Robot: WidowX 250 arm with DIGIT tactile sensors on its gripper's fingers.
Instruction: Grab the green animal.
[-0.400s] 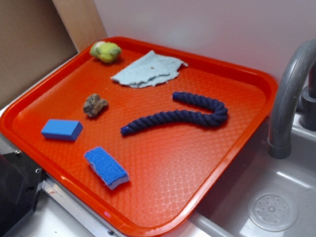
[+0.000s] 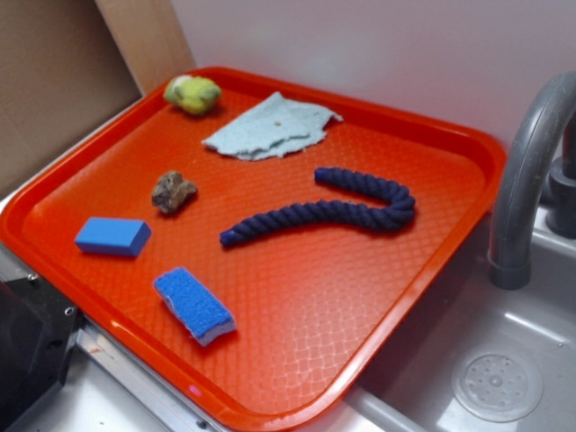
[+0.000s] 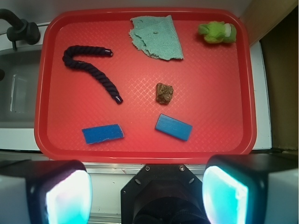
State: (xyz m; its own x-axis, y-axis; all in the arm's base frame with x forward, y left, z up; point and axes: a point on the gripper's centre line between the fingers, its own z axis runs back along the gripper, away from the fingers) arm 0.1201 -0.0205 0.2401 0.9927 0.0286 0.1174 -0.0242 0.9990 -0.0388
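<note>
Green animal (image 3: 216, 33) lies in tray's far corner, well beyond the wide-spread gripper (image 3: 147, 193).

We see our two blocky black fingers (image 3: 224, 196) faced with glowing cyan-white pads, flanking a black angular mount (image 3: 163, 193) with two small screws near its top.

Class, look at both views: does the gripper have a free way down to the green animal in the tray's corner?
Probably yes. The green animal lies alone in a corner of the red tray, apart from the cloth and rock. The gripper is open above, and nothing covers the toy; only the tray's rim runs close.
</note>
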